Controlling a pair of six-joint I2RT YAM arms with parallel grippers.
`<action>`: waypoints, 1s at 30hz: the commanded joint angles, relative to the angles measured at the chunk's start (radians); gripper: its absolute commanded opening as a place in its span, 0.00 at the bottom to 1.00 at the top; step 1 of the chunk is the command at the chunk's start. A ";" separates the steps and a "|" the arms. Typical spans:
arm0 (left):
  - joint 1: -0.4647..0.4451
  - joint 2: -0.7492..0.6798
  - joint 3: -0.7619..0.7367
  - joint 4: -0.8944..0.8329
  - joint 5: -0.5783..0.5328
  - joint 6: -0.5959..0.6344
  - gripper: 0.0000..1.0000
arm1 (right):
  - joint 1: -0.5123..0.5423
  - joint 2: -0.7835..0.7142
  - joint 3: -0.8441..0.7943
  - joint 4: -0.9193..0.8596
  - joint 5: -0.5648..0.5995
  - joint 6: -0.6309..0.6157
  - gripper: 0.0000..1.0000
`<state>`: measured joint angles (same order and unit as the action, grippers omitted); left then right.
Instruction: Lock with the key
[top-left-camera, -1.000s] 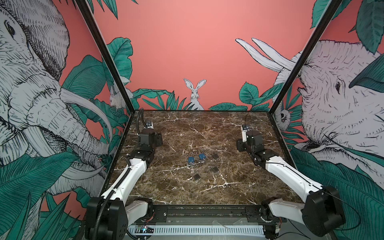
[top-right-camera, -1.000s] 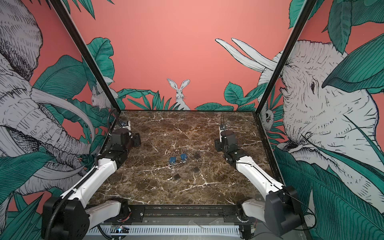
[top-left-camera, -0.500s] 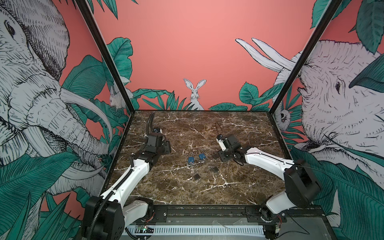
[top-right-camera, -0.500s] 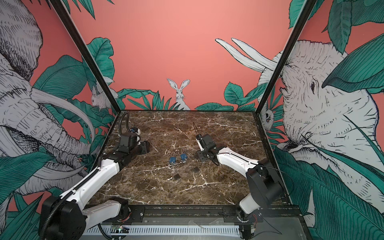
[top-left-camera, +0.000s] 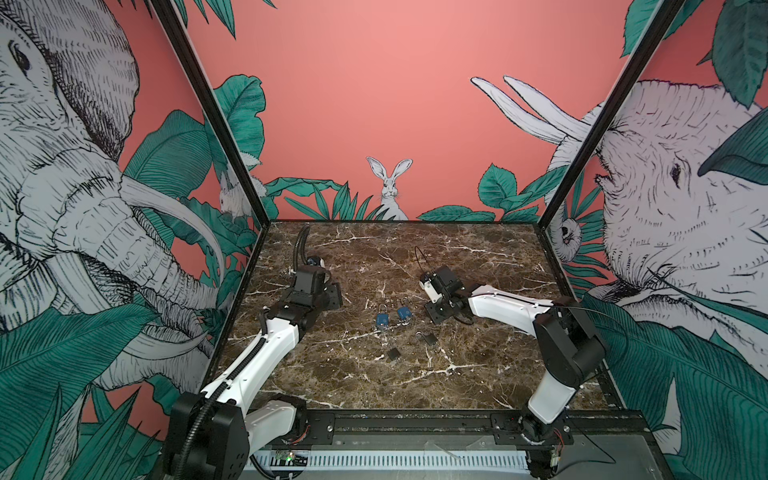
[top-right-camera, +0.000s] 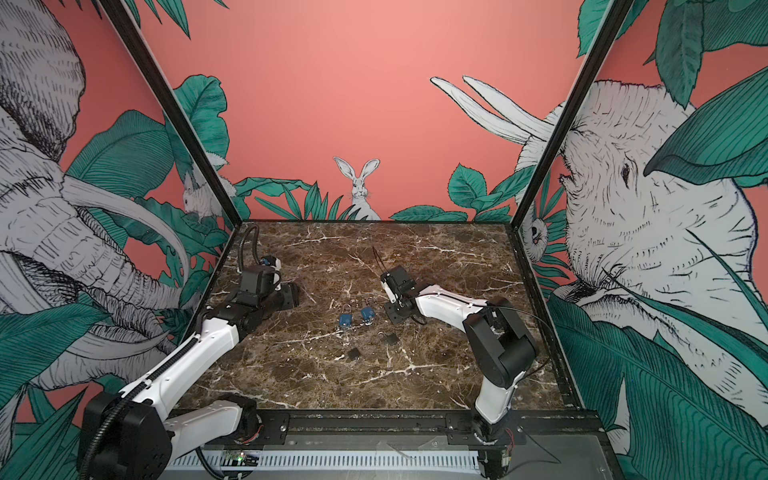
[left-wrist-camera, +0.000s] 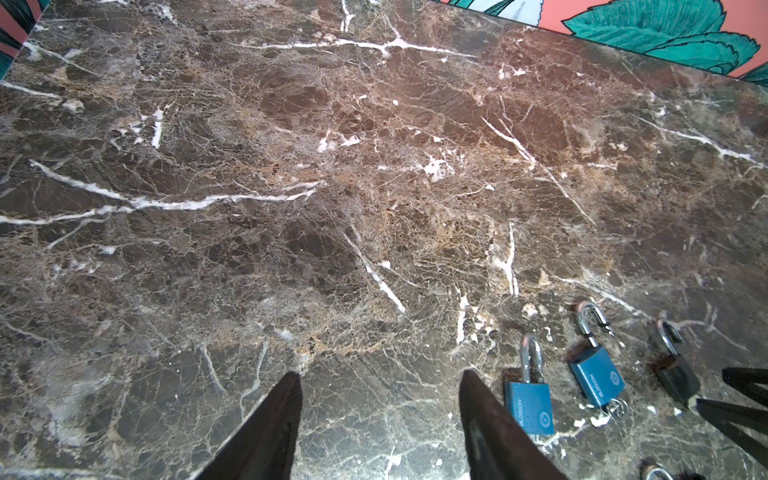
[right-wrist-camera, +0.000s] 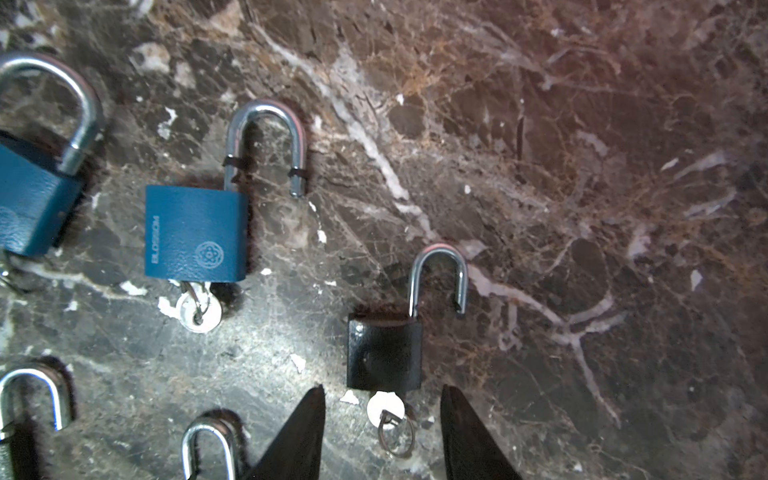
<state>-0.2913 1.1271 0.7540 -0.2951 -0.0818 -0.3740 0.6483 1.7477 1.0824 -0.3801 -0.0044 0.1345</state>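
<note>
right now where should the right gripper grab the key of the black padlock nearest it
Probably the round head of the key, jutting from the base of the black padlock, opposite its open shackle. Come from that base end, where the right gripper is, jaws straddling the head.

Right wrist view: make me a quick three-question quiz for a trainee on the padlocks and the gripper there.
1. True or false: the black padlock has its shackle open.
2. What lies between the fingertips of the right gripper? A, the key in the black padlock; B, a screwdriver; C, nothing at all.
3. Fill in: the padlock printed BLOSSOM has a ___ body.
Key: 1 true; 2 A; 3 blue.
</note>
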 joint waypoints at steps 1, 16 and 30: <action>-0.003 -0.017 -0.010 -0.027 0.000 -0.005 0.63 | 0.007 0.020 0.022 -0.019 0.006 0.002 0.44; -0.003 -0.002 -0.001 -0.034 0.002 0.001 0.62 | 0.007 0.090 0.060 -0.014 0.034 -0.001 0.44; -0.003 0.003 0.007 -0.044 -0.005 0.004 0.61 | 0.007 0.135 0.075 -0.016 0.043 -0.002 0.40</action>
<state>-0.2913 1.1313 0.7528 -0.3138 -0.0826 -0.3733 0.6483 1.8584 1.1431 -0.3866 0.0193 0.1310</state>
